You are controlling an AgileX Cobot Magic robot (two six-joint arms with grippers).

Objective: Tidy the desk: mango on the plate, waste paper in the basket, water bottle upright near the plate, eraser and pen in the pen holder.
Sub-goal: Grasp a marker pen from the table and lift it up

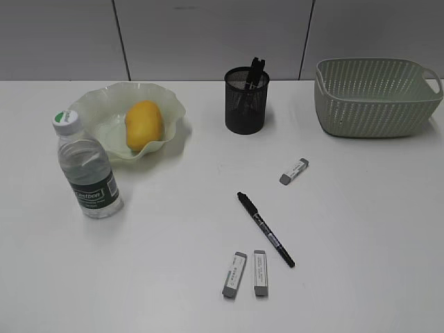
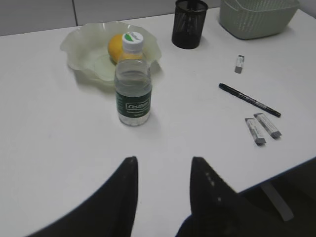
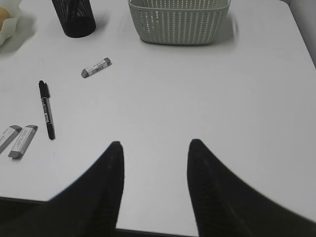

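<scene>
pen (image 1: 266, 229): lying loose mid-worktop, i'd say it's next for the pen holder (image 1: 246, 101)
erasers (image 1: 245, 273): two beside the pen, one (image 1: 294, 171) nearer the holder
mango (image 1: 143, 124): in the plate (image 1: 164, 97), done
water bottle (image 1: 87, 168): upright by the plate
my left gripper (image 2: 163, 170) and right gripper (image 3: 154, 153): jaws apart, empty, hanging back over the near edge

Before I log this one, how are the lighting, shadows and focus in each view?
Exterior view: even, soft light; faint shadows beside the water bottle and pen holder; objects sharp. Left wrist view: the bottle's label is legible, but the left gripper is a dark shape with soft edges. Right wrist view: the right gripper is likewise dark and blurred; the basket casts a soft shadow.
</scene>
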